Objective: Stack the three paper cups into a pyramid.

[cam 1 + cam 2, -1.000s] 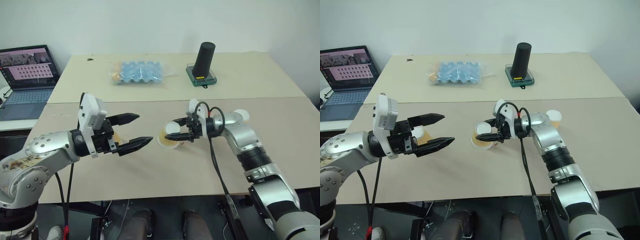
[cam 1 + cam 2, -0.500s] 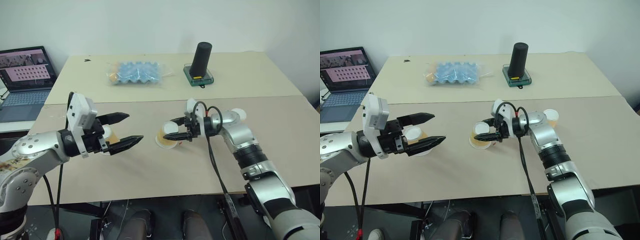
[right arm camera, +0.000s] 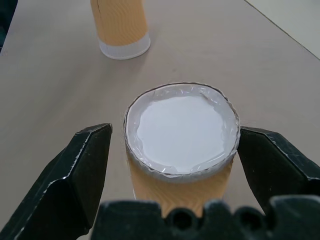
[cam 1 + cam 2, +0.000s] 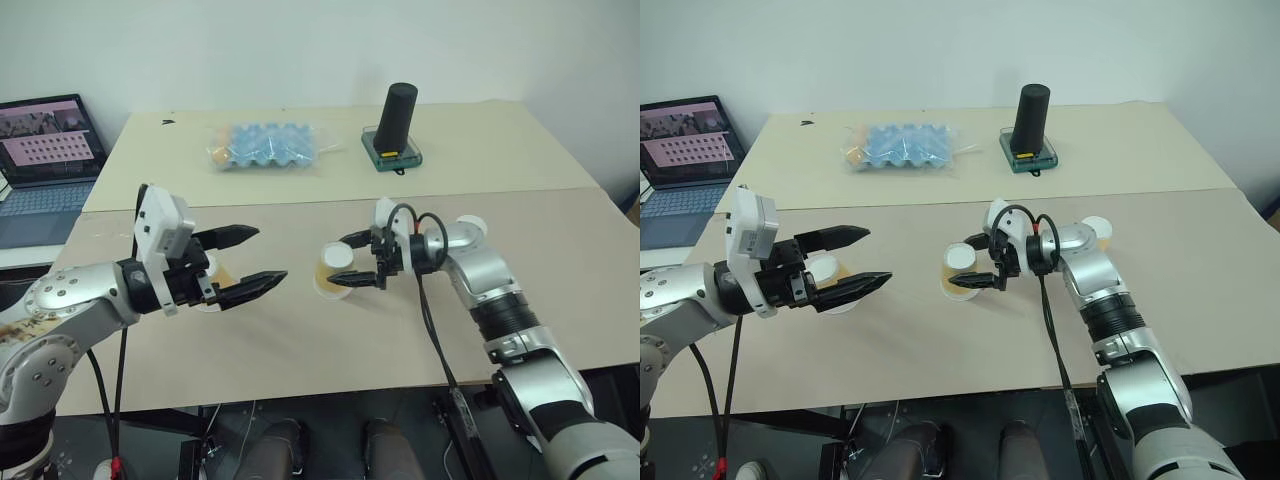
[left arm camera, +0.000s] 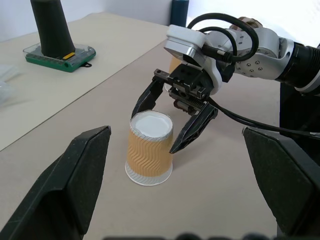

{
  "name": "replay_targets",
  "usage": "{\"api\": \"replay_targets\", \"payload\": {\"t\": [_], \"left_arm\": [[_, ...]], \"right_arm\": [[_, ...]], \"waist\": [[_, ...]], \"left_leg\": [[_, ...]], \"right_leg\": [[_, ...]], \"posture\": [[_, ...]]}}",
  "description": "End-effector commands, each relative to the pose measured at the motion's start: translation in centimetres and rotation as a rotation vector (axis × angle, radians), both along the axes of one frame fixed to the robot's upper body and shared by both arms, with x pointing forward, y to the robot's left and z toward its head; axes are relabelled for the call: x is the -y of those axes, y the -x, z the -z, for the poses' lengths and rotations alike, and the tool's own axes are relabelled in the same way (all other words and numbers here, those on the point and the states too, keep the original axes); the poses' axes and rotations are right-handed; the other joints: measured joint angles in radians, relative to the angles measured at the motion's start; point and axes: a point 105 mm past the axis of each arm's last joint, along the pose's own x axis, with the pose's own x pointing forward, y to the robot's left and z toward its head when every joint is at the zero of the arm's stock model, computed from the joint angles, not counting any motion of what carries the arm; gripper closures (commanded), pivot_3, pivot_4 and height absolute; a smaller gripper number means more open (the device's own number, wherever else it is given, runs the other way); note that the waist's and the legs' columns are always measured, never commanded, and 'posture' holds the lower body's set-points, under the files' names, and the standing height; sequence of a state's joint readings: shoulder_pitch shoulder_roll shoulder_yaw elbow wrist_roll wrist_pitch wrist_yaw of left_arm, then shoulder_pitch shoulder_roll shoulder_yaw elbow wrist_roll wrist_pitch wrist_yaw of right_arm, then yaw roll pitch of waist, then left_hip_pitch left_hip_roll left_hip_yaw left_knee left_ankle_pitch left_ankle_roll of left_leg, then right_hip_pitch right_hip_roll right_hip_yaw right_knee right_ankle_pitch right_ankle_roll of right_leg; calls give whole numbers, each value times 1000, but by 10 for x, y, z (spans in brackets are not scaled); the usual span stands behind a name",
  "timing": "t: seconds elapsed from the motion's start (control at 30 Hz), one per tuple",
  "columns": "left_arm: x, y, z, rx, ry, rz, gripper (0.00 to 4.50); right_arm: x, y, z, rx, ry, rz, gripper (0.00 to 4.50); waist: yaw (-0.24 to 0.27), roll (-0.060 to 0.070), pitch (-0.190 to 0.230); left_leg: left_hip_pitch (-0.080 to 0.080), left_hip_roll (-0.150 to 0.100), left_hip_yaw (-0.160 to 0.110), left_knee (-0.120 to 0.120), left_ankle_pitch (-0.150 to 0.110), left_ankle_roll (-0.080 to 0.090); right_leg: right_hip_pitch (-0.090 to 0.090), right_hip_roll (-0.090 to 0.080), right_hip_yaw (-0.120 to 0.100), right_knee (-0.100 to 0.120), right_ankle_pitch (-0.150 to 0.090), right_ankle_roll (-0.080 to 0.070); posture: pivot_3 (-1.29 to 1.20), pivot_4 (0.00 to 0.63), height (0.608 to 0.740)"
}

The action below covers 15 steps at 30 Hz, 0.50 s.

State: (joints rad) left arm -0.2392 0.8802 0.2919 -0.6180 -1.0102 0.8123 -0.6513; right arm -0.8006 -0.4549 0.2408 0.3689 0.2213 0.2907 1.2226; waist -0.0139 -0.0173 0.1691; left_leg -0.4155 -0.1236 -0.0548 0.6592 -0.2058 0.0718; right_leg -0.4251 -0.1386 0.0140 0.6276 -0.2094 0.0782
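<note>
Left eye view: at the far side of the table [image 4: 300, 340] lie a blue egg tray [image 4: 262, 146] and a black cylinder [image 4: 398, 118]; a laptop [image 4: 45, 150] sits far left. Middle cup [image 4: 333, 271] stands upside down between the right gripper's [image 4: 352, 260] spread fingers, untouched. Left gripper [image 4: 250, 258] hangs wide open, empty, hiding part of a second cup [image 4: 213, 280]. Third cup [image 4: 470, 226] stands behind the right arm.

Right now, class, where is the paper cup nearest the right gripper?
In the left eye view the cup stands upside down near the middle of the front table, between the open fingers of the right gripper, with the black cylinder far behind.
</note>
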Motion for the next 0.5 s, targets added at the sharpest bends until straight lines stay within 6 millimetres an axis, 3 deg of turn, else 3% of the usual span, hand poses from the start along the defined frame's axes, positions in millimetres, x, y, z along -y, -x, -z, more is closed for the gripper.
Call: {"api": "replay_targets", "payload": {"t": [0.03,0.1,0.33,0.5], "left_arm": [[3,2,-10,48,10,14,0],[3,2,-10,48,11,15,0],[6,3,-8,39,25,19,0],[6,4,-7,37,32,13,0]], "right_arm": [[16,3,-13,40,-20,16,78],[24,3,-11,38,-8,35,78],[94,9,-8,57,52,257,78],[132,33,-12,78,35,471,78]], "waist": [[1,0,0],[5,0,0],[14,0,0],[19,0,0]], "left_leg": [[0,0,0,0,0,0],[0,0,0,0,0,0],[0,0,0,0,0,0],[0,1,0,0,-1,0]], "right_leg": [[0,0,0,0,0,0],[0,0,0,0,0,0],[0,-1,0,-1,0,0],[1,-1,0,0,0,0]], "posture": [[0,150,726],[0,150,726],[0,150,726],[0,150,726]]}}
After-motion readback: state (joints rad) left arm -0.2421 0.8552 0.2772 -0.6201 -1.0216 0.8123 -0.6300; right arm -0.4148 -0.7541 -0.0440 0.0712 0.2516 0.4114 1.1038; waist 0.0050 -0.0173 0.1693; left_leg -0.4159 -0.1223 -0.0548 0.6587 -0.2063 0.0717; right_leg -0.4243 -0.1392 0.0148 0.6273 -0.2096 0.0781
